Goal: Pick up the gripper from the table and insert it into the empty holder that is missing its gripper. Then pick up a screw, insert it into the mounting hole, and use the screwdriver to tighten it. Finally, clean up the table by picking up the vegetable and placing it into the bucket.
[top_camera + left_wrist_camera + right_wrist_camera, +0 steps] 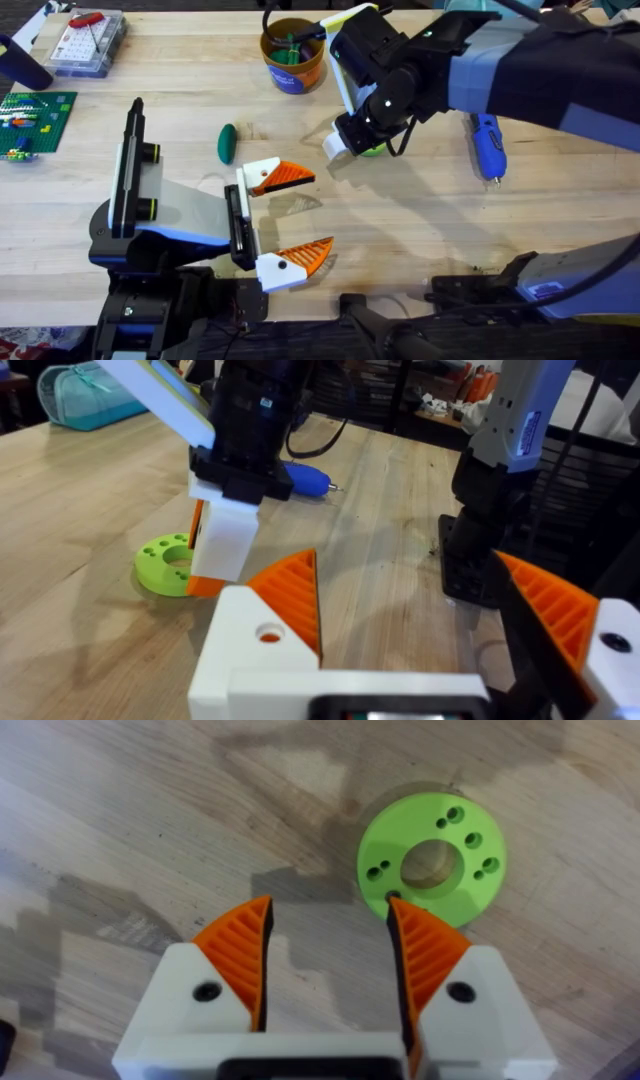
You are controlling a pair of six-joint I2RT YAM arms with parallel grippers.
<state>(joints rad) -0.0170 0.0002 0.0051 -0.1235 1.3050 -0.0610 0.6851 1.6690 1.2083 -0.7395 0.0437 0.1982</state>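
The vegetable [227, 143] lies dark green on the table, left of centre. Behind it stands the orange bucket [292, 55] with green items inside. The blue screwdriver [488, 145] rests at the right. My right gripper [345, 148] points down, open, beside a lime-green ring disc [432, 855]; one orange pad [425, 950] overlaps the disc's edge in view from above, without touching it, and nothing is between the pads. My left gripper [300, 215] hangs open and empty over the near table, a hand's width from the vegetable. The loose gripper, the holder and the screw are out of view.
A clear parts box [85, 42] with a red tool on it sits at the back left. A green brick baseplate [30, 120] lies at the left edge. The right arm's links [510, 420] rise close beside my left gripper [410, 580].
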